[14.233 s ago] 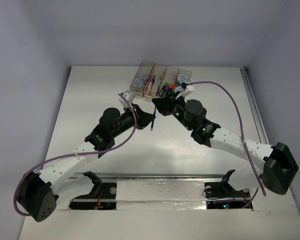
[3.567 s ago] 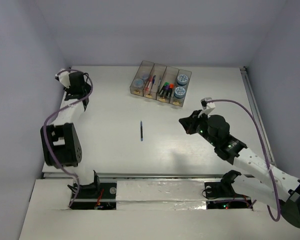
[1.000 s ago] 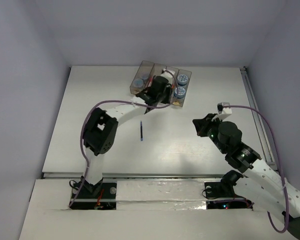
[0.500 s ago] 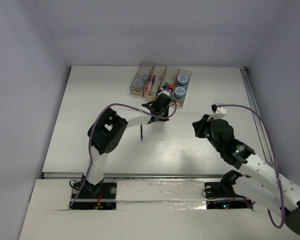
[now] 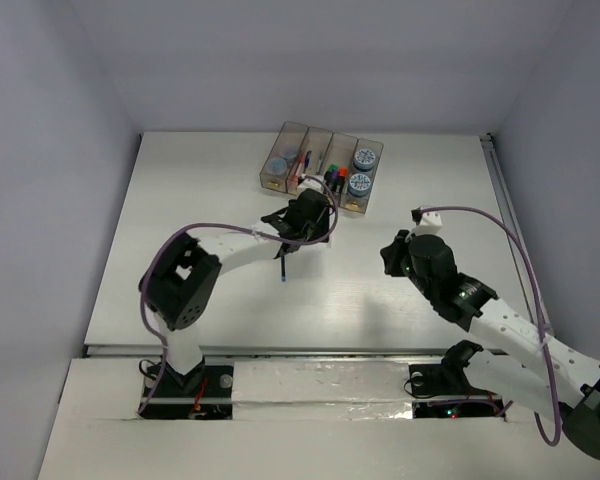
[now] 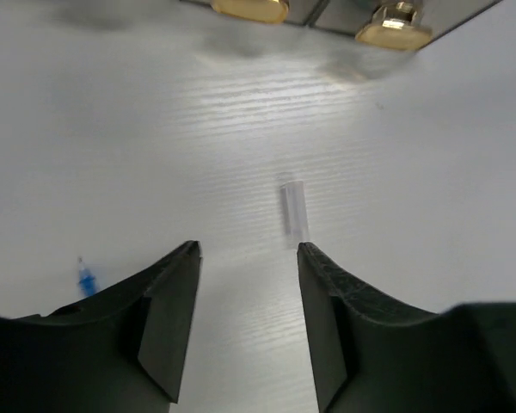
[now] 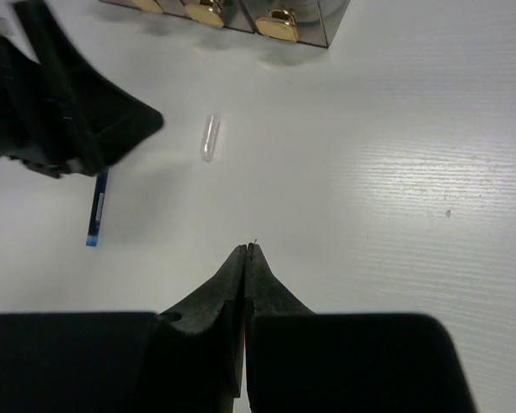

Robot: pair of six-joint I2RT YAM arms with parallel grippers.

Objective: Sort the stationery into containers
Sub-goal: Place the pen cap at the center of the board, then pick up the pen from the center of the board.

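Note:
A thin blue pen [image 5: 283, 268] lies on the white table in front of the containers [image 5: 321, 170], its upper end under my left gripper [image 5: 310, 222]. In the left wrist view that gripper [image 6: 248, 248] is open with nothing between its fingers; the pen's tip [image 6: 86, 280] shows to the left and a small clear cap [image 6: 293, 212] lies just ahead. The bins hold blue-grey rolls [image 5: 361, 170], highlighters [image 5: 332, 178] and pens [image 5: 298, 165]. My right gripper [image 7: 248, 248] is shut and empty, hovering right of the pen [image 7: 97, 211] and cap [image 7: 209, 138].
The bins' tan end pieces [image 7: 279, 24] face the arms. The left gripper's black body [image 7: 69, 112] fills the upper left of the right wrist view. White walls enclose the table [image 5: 180, 230], and a rail [image 5: 508, 210] runs along its right edge.
My left arm has swung back from the bins to above the pen's upper end, and its jaws have opened. The right arm has moved right and down and is now shut.

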